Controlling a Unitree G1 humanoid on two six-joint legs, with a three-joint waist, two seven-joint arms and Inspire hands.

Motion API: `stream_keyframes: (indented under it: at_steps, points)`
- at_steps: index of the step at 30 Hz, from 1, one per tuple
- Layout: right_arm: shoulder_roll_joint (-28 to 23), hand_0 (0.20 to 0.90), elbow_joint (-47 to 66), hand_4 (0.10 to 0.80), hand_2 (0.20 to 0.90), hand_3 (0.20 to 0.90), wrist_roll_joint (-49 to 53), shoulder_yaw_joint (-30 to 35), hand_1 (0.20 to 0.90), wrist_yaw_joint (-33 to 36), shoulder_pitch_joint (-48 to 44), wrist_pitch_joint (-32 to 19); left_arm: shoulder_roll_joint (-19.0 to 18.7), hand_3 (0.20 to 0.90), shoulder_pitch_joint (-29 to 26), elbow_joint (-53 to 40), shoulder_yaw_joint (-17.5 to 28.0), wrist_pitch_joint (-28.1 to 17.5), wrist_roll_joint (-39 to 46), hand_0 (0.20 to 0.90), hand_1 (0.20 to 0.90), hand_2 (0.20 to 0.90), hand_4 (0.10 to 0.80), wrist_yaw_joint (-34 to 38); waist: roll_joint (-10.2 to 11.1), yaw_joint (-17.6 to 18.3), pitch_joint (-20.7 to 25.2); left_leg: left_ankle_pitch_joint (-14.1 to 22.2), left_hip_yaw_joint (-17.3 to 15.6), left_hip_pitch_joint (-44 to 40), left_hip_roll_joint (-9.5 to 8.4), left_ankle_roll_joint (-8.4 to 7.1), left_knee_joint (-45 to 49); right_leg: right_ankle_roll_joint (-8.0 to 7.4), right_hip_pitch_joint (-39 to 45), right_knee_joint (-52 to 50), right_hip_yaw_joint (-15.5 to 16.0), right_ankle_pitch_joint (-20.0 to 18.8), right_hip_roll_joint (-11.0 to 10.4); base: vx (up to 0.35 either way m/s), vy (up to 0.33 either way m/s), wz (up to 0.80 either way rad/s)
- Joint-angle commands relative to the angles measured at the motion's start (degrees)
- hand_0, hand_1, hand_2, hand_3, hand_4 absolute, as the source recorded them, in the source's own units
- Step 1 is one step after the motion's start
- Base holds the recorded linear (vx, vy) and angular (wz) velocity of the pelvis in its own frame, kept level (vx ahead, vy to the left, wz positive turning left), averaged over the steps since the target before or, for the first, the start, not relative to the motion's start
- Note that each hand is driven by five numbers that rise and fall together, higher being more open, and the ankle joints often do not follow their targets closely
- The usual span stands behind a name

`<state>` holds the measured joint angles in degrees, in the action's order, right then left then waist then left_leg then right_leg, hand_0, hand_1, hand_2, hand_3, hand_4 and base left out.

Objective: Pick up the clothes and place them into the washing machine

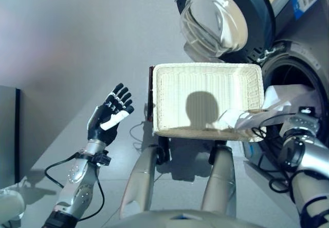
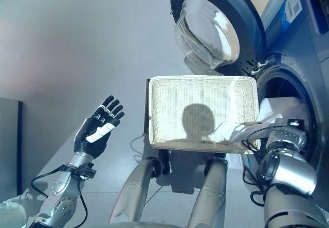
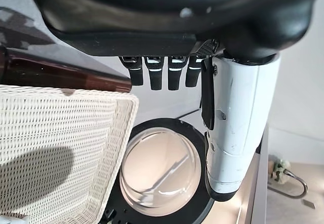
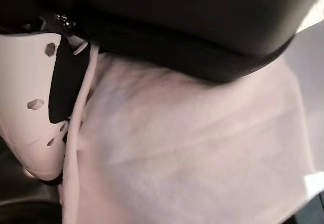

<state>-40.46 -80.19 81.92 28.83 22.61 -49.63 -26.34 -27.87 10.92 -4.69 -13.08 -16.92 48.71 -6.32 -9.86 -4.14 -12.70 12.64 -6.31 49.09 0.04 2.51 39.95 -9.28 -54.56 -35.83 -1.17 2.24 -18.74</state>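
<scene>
A white garment (image 1: pixel 286 98) hangs from the right front corner of the white wicker basket (image 1: pixel 205 68) into the washing machine's dark drum opening (image 1: pixel 303 71). My right hand (image 4: pixel 177 27) is at that opening with the cloth (image 4: pixel 202 148) pressed against its palm. Its white-covered thumb (image 4: pixel 28 107) lies on the cloth, beside a drawstring. Apart from that trailing cloth, the basket's inside is bare. My left hand (image 1: pixel 109 116) is raised to the left of the basket, with straight, spread fingers and nothing in it.
The washer's round glass door (image 1: pixel 216 19) stands swung open behind the basket. The basket rests on a dark stand (image 1: pixel 150 91). A dark grey cabinet edge (image 1: pixel 9 135) is at the far left, with grey floor between it and the basket.
</scene>
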Motion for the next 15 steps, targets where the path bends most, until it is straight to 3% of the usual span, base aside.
stream_keyframes:
  at_steps: [1, 7, 14, 15]
  points:
    - [-12.6, 0.2, 1.1, 0.3, 0.2, 0.2, -4.6, -4.7, 0.2, 1.2, -2.9, -6.2, -2.3, 0.9, 1.2, -8.6, 2.0, -6.3, 2.4, 0.9, 0.9, 0.9, 0.8, -1.7, -1.3, 1.0, 4.2, -4.8, 4.4, 1.7, 2.7, -5.03, -6.4, 0.23, -1.1, -1.0, -2.2, 2.5, 0.3, 0.0, 0.0, 0.0]
    - [-15.2, 0.2, 1.5, 0.3, 0.2, 0.2, -4.5, -6.0, 0.2, 2.5, -4.6, -8.0, -3.2, 0.9, 1.4, -9.6, 1.8, -6.5, 3.0, 0.9, 0.9, 0.9, 0.8, -1.2, -1.3, 1.5, 4.9, -5.0, 4.2, 2.5, 2.56, -5.18, -6.9, 0.18, -2.3, -1.1, -2.6, 2.4, 0.4, 0.002, 0.001, -0.01]
    - [-11.9, 0.2, 0.6, 0.3, 0.2, 0.2, -5.8, -7.0, 0.2, 2.0, -3.5, -7.0, -3.1, 0.9, 1.0, -9.4, 1.5, -7.2, 3.7, 0.9, 0.9, 0.9, 0.8, -1.2, -1.7, 1.5, 4.3, -5.1, 3.5, 2.3, 2.36, -5.08, -7.6, 0.15, -2.7, -0.5, -3.4, 2.1, 0.3, 0.003, 0.016, -0.03]
    - [-10.9, 0.335, 0.1, 0.396, 0.335, 0.335, -5.5, -7.6, 0.335, 1.2, -3.7, -6.3, -3.2, 0.9, 0.8, -9.4, 1.4, -7.4, 3.8, 0.9, 0.9, 0.9, 0.8, -1.4, -1.7, 1.4, 4.3, -5.1, 3.3, 2.4, 2.34, -5.05, -7.5, 0.19, -2.9, -0.5, -3.5, 2.0, 0.2, 0.002, 0.009, -0.09]
